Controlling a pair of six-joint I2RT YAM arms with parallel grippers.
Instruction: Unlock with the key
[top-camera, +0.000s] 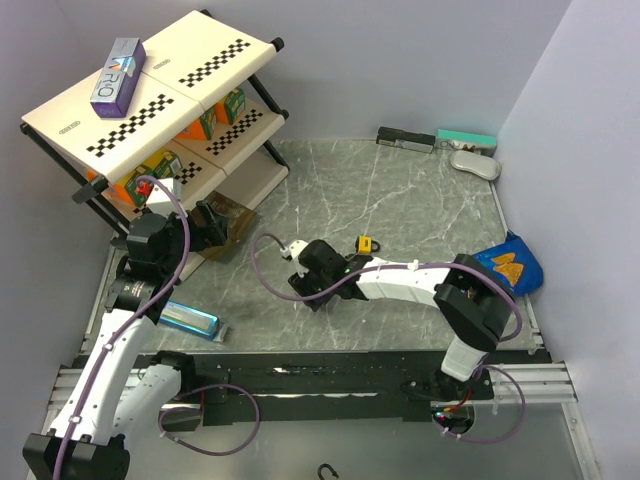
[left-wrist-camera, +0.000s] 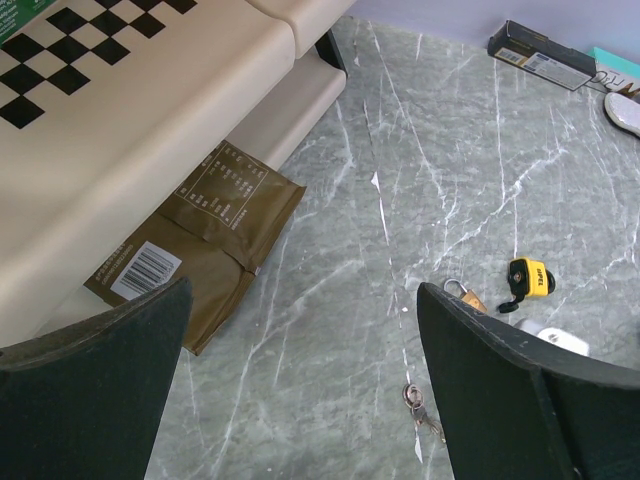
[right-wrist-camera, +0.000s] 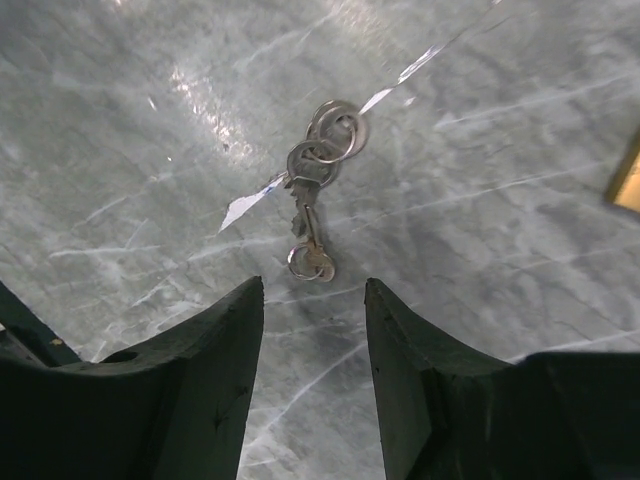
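A bunch of small silver keys (right-wrist-camera: 315, 180) on rings lies flat on the grey marble table, just ahead of my right gripper (right-wrist-camera: 312, 290). That gripper is open and empty, low over the table, with its fingers either side of the lowest ring. The keys also show in the left wrist view (left-wrist-camera: 420, 405). A brass padlock (left-wrist-camera: 465, 295) and a yellow tape measure lie just beyond them; the yellow one also shows in the top view (top-camera: 367, 243). My left gripper (left-wrist-camera: 305, 300) is open and empty, held above the table near the shelf. In the top view my right gripper (top-camera: 305, 280) hides the keys.
A cream shelf rack (top-camera: 150, 100) stands at the back left, with a brown packet (left-wrist-camera: 200, 250) under its edge. A blue packet (top-camera: 190, 318) lies near the left arm, a blue bag (top-camera: 510, 262) at the right edge. A black box (top-camera: 405, 138) and a teal box (top-camera: 465, 137) lie at the back.
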